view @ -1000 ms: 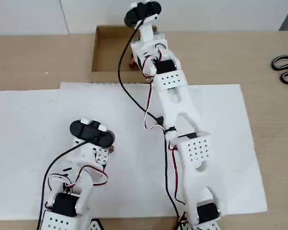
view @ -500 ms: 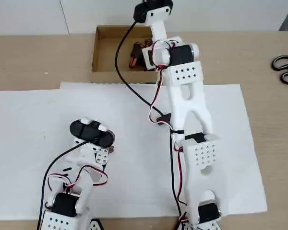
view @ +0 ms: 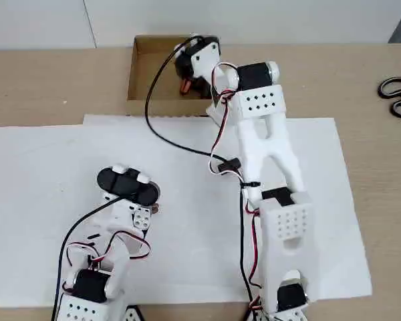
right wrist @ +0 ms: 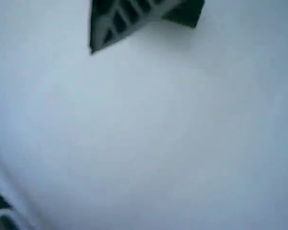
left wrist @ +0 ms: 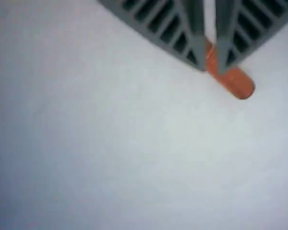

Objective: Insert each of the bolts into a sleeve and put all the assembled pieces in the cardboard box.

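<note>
My left gripper (left wrist: 210, 67) is shut on an orange bolt (left wrist: 235, 82), whose end sticks out past the grey ribbed fingertips, just above the white paper. In the high view that gripper (view: 152, 208) sits low over the paper at the lower left. The right arm stretches up the table, and its gripper (view: 190, 77) is over the paper by the cardboard box's near right corner, with an orange piece (view: 185, 85) lying in the box. The right wrist view shows a grey ribbed part of the right gripper (right wrist: 134, 19) before a pale blurred surface.
A large white paper sheet (view: 53, 174) covers the table in front of the box. Scissors (view: 397, 93) lie at the far right edge. Black cables run from both arms across the paper.
The right arm's wrist swung from beyond the box's far wall back to above the box, and its elbow shifted right. The left arm has not moved.
</note>
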Motion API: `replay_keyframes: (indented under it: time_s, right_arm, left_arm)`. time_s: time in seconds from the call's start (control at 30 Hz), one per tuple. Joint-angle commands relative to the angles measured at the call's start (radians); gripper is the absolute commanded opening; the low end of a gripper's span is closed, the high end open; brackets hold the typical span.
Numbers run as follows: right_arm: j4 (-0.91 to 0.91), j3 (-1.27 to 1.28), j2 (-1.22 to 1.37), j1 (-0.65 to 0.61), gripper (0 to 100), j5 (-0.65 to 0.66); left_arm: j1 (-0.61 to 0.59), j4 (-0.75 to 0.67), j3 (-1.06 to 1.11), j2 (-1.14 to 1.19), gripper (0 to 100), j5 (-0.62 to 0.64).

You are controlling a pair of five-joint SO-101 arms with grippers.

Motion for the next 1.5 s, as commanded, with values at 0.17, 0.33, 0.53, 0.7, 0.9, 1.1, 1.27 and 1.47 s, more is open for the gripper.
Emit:
replay_keyframes:
  time_s: [0.17,0.33,0.53,0.7,0.9,1.1,1.27,1.47]
  right_arm:
    - [0.001,0.42,-0.262,0.005,19.8,0.328]
    - [0.001,0.493,-0.288,0.022,19.8,0.459]
    - [0.001,0.494,-0.275,0.016,19.8,0.588]
    - [0.001,0.494,-0.22,0.019,19.8,0.643]
    - [-0.013,0.494,-0.151,0.005,19.9,0.671]
    - [-0.028,0.494,-0.099,-0.013,19.9,0.68]
    - [-0.058,0.494,-0.085,-0.038,19.9,0.68]
    - [-0.077,0.494,-0.082,-0.056,19.9,0.681]
  left_arm:
    - [-0.005,0.008,-0.005,-0.012,1,-0.005]
    - [-0.005,0.008,-0.005,-0.012,1,-0.005]
    - [-0.006,0.008,-0.005,-0.012,1,-0.005]
    - [-0.046,0.005,-0.005,-0.012,1,-0.003]
    - [-0.046,0.005,-0.005,-0.012,1,-0.003]
    - [-0.055,0.005,-0.005,-0.012,1,-0.003]
    - [-0.117,-0.011,-0.005,-0.012,1,-0.002]
    - [-0.117,-0.012,-0.005,-0.012,1,-0.002]
